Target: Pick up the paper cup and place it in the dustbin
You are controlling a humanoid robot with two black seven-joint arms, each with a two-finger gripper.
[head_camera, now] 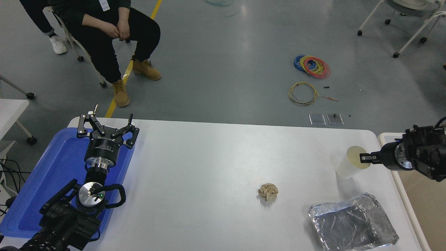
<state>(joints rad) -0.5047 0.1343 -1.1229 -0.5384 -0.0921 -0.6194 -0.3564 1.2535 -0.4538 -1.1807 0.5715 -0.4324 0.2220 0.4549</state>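
Observation:
The white paper cup (pixel 349 164) is tilted near the table's right edge, its cream inside facing up and right. My right gripper (pixel 364 158) comes in from the right edge and is shut on the cup's rim. The dustbin (pixel 384 138) stands just beyond the table's right edge, only its white rim and part of its beige inside showing, partly hidden by my right arm. The cup is just left of the dustbin's rim. My left gripper (pixel 107 126) is open and empty, parked over the blue tray at the lower left.
A crumpled brown paper ball (pixel 268 192) lies on the white table (pixel 209 167) mid-right. A crinkled silver foil tray (pixel 352 223) sits at the front right. A blue plastic tray (pixel 55 174) lies at the left. A person sits beyond the far left corner.

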